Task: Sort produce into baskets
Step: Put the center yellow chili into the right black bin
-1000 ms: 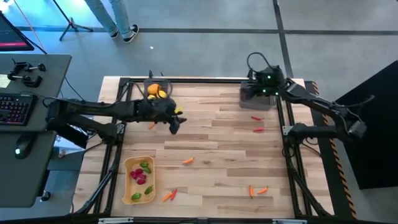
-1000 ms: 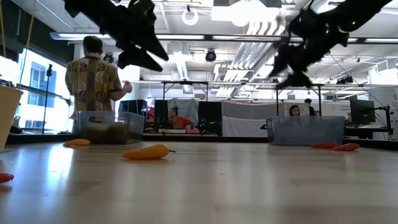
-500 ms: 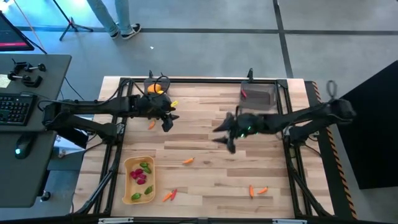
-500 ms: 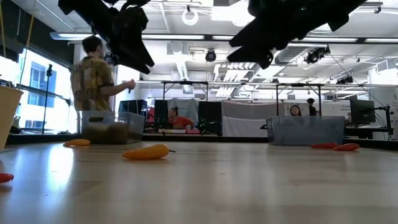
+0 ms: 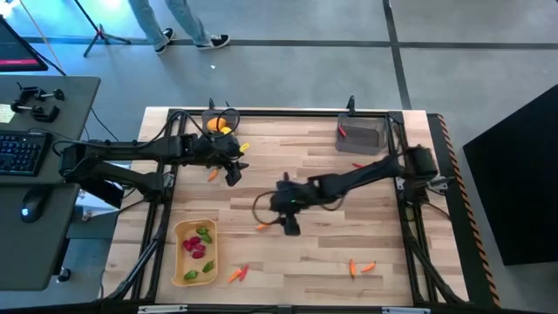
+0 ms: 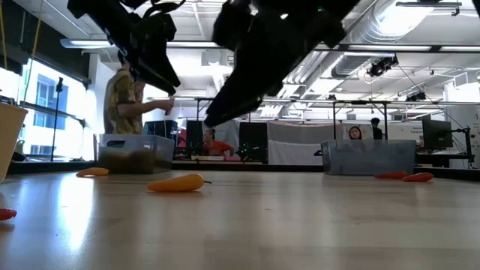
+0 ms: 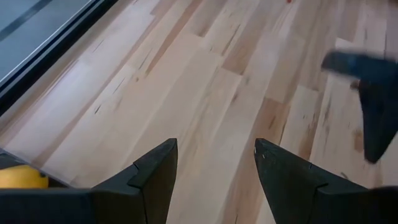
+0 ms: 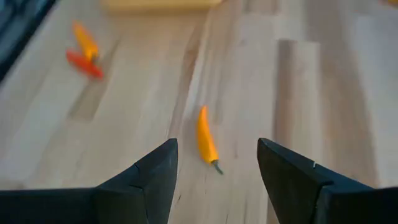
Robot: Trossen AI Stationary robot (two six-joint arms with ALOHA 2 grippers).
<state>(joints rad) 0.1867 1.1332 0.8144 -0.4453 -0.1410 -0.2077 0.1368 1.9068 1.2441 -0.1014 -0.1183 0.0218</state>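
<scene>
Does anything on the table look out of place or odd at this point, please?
Only unsorted produce: an orange chilli lies mid-table by the open right gripper, and red and orange pieces near the tan tray. Nothing looks spilled or damaged.

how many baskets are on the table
3: one dark grey rectangular bin at the far left corner, another dark grey bin at the far right, and a tan oblong tray near the front left.

The bench (image 5: 296,187) is pale wood in butcher-block strips, smooth with a soft sheen. The orange chilli (image 8: 207,141) looks like glossy plastic. The jaws are matt black plastic. The grey bin (image 5: 364,137) looks translucent and plastic; the tan tray (image 5: 181,231) matt.
</scene>
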